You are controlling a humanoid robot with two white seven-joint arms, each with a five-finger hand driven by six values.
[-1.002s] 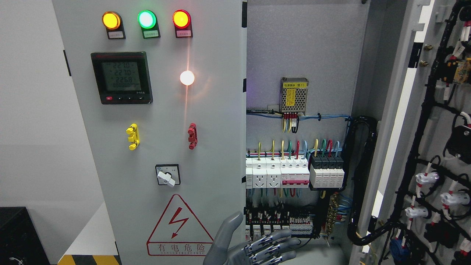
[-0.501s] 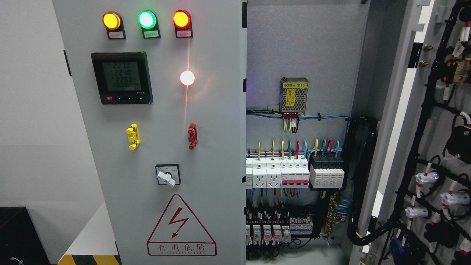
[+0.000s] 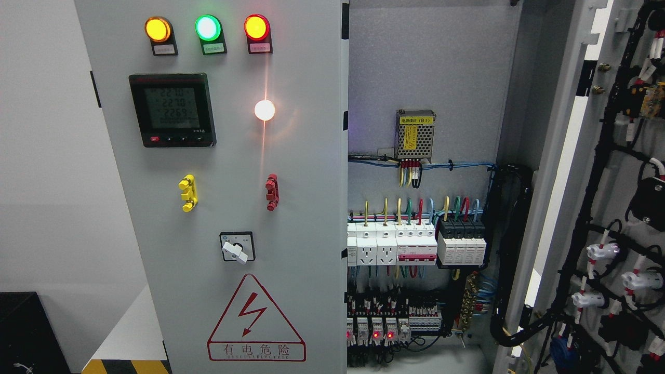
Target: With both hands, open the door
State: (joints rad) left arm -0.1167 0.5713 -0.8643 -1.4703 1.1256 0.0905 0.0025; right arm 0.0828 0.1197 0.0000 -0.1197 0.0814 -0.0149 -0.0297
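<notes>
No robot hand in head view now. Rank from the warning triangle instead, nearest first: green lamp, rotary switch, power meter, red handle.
From the warning triangle, low on the closed door:
1. Rotary switch, just above it.
2. Red handle, higher, right of centre.
3. Power meter, upper left.
4. Green lamp, at the top.

Plain white wall point(image 3: 47, 156) at left, evenly lit; black box point(image 3: 23, 332) low in the corner; yellow-and-black hazard striping point(image 3: 124, 366) along the bottom edge.

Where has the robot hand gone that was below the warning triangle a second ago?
Yes, it moved: it dropped out of view past the bottom edge, beside the warning triangle, which stayed fixed.
</notes>
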